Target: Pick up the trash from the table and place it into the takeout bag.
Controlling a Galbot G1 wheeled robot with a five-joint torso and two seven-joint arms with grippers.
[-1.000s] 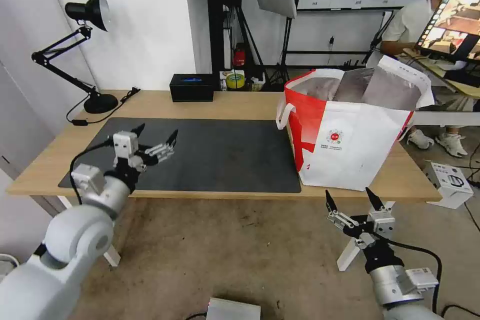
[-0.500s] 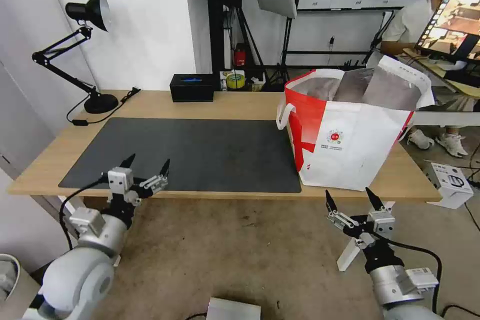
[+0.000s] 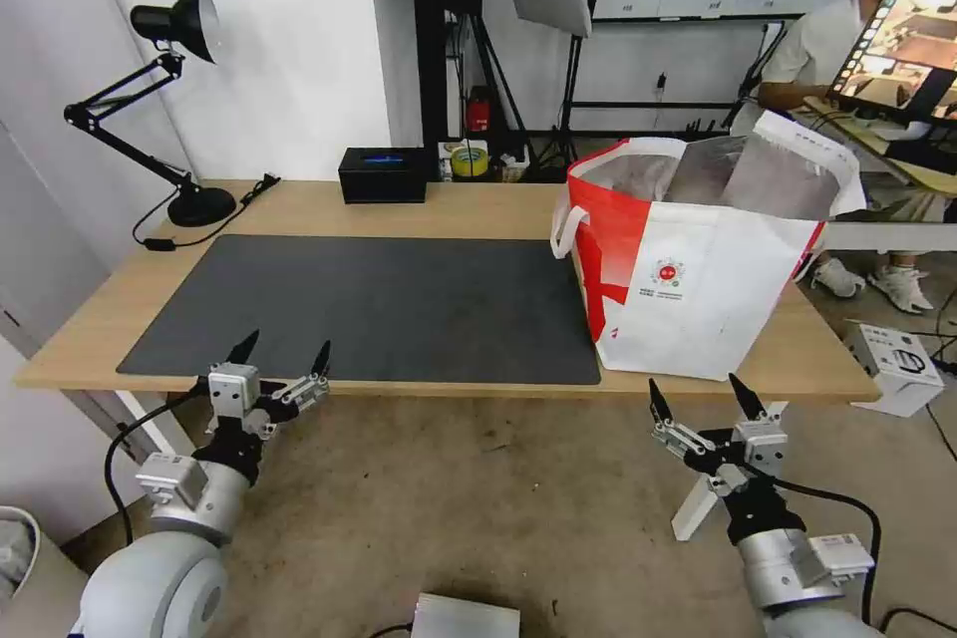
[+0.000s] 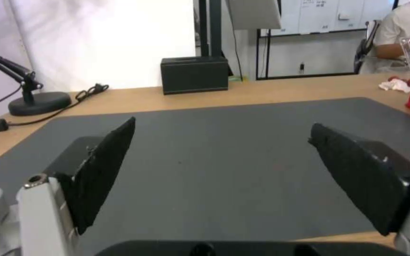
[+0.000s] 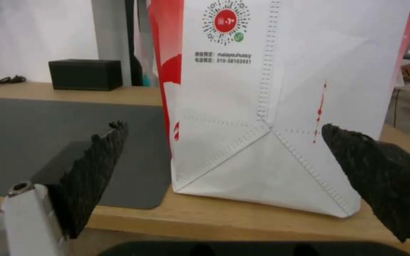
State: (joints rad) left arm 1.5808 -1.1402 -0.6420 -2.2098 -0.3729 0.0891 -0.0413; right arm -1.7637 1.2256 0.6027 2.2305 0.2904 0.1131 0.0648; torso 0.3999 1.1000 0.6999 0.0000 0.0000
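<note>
The left gripper hangs just off the front edge of the surface, near its front left corner, fingers spread wide and holding nothing. From the left wrist view its two dark fingertips frame the bare dark grey mat, which covers most of the surface from the left side to the bag. The right gripper sits below the front edge at the right side, in front of the takeout bag, its fingers likewise spread and holding nothing. The takeout bag stands upright at the right end of the surface, mouth open, foil lining showing, its near left corner resting on the wood just right of the mat's right edge and its round red logo facing the robot. A small white crumpled scrap with a touch of red lies on the wood beside the bag toward the back edge. A black tissue box stands at the back edge, and a black desk lamp at the back left corner
</note>
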